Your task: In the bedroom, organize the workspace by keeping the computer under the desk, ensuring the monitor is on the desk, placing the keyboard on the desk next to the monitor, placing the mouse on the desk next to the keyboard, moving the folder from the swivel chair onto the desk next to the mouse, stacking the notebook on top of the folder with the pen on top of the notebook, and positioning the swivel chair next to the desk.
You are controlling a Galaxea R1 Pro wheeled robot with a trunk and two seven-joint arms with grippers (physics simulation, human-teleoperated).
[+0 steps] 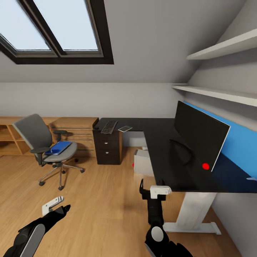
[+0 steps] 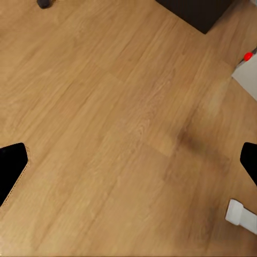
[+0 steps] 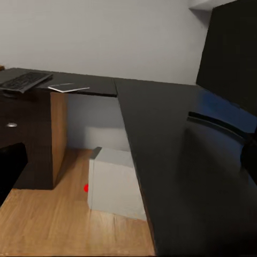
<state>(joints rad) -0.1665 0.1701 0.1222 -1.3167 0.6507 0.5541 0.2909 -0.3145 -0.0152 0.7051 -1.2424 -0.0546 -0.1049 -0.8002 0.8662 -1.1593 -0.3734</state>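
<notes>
Clearly, the table (image 1: pixel 160 142) carries monitor (image 1: pixel 200 141) and keyboard (image 1: pixel 109 126); the folder (image 1: pixel 58 147) lies on the chair (image 1: pixel 46 146), which could roll if nudged. Left end effector (image 1: pixel 57 207) and right end effector (image 1: pixel 153 191) gape wide, empty.

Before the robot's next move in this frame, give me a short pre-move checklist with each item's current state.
1. Light grey tower computer under the glossy black L-shaped desk: ok.
2. Wide black-screened monitor standing on the desk: ok.
3. Slim black keyboard next to the monitor: not ok, it lies on the far wing.
4. Bright blue folder off the grey swivel chair: not ok, it lies on the seat.
5. Left gripper free: ok, fingers open over bare floor.
6. Right gripper free: ok, fingers open and empty.
</notes>
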